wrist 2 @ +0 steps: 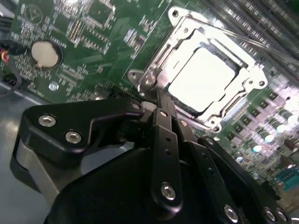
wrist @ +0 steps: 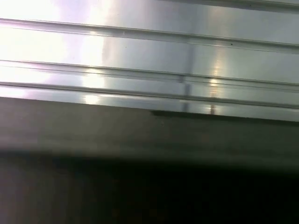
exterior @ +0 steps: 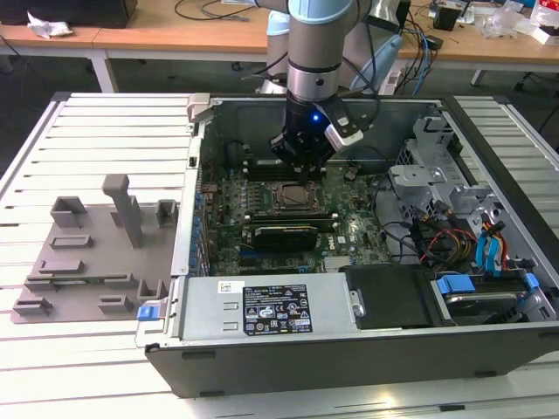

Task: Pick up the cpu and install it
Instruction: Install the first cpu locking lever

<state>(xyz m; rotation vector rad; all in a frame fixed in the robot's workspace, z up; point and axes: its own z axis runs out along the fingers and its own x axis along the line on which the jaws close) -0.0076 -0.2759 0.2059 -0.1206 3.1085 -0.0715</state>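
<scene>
The cpu [wrist 2: 201, 79], a bright silvery-white square, lies flat inside the motherboard socket [wrist 2: 180, 28], with the metal frame around it. In the second wrist view my gripper [wrist 2: 159, 101] is shut, its black fingers [wrist 2: 166, 140] pressed together with nothing between them. The tips sit at the socket frame's edge, just beside the cpu. In the exterior view my gripper [exterior: 302, 171] hangs straight down over the socket [exterior: 287, 194] in the middle of the green motherboard [exterior: 349, 229], inside the open computer case.
A grey moulded tray [exterior: 87, 253] lies on the slatted table at the exterior view's left. The case holds a labelled power supply [exterior: 262, 305] in front, a drive cage [exterior: 419, 179] and coloured cables [exterior: 450, 240] on the right. A coin cell [wrist 2: 45, 52] sits on the board.
</scene>
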